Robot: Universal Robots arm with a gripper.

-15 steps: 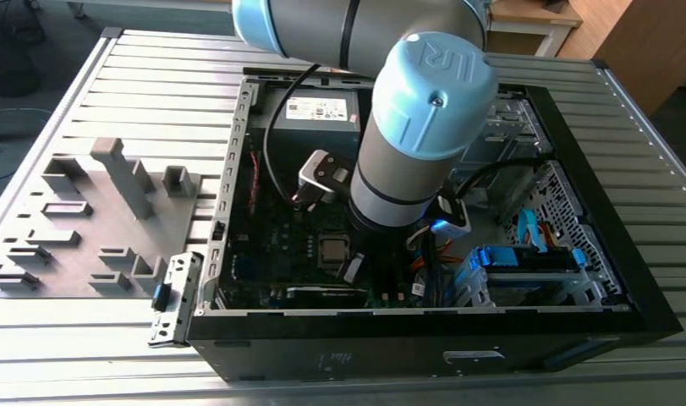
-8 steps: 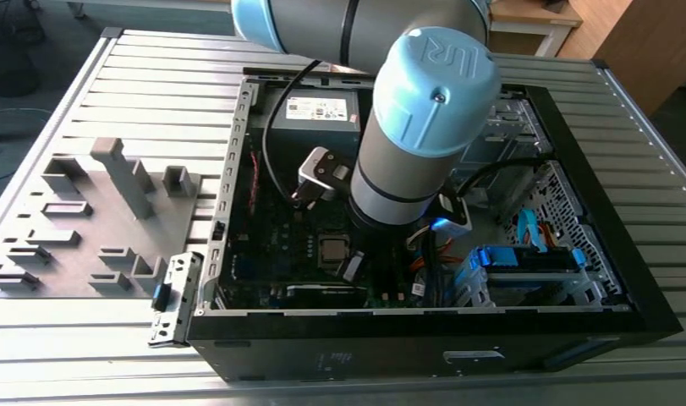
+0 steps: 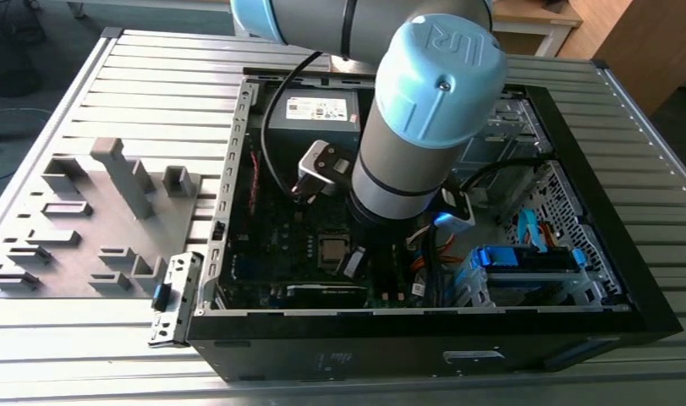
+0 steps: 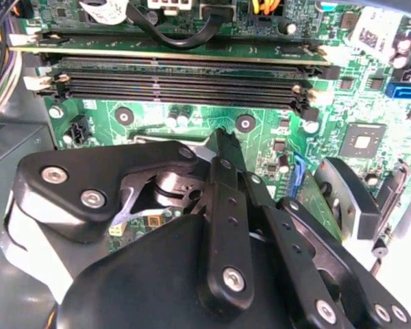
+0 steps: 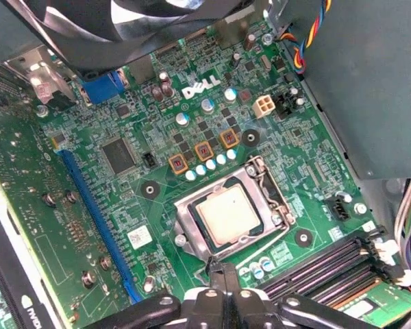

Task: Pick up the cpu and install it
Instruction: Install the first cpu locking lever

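The cpu (image 5: 227, 214), a small square chip with a silver-grey top, lies flat in the motherboard socket, ringed by the metal socket frame (image 5: 186, 214). The exterior view has the cpu (image 3: 333, 248) just to the exterior view's left of my arm (image 3: 422, 127), deep inside the open computer case (image 3: 613, 279). My gripper (image 5: 224, 275) hovers close above the board, beside the socket's edge nearest the memory slots. Its fingers are shut together with nothing between them. In the second wrist view the gripper (image 4: 219, 137) tapers to a closed tip over the socket area.
Memory slots (image 4: 178, 86) run beside the socket. A fan (image 5: 123, 27) and a large grey box with a white label (image 3: 315, 114) stand over the board's far side. Cables (image 5: 308, 34) hang near it. A grey fixture plate (image 3: 95, 220) lies at the exterior view's left.
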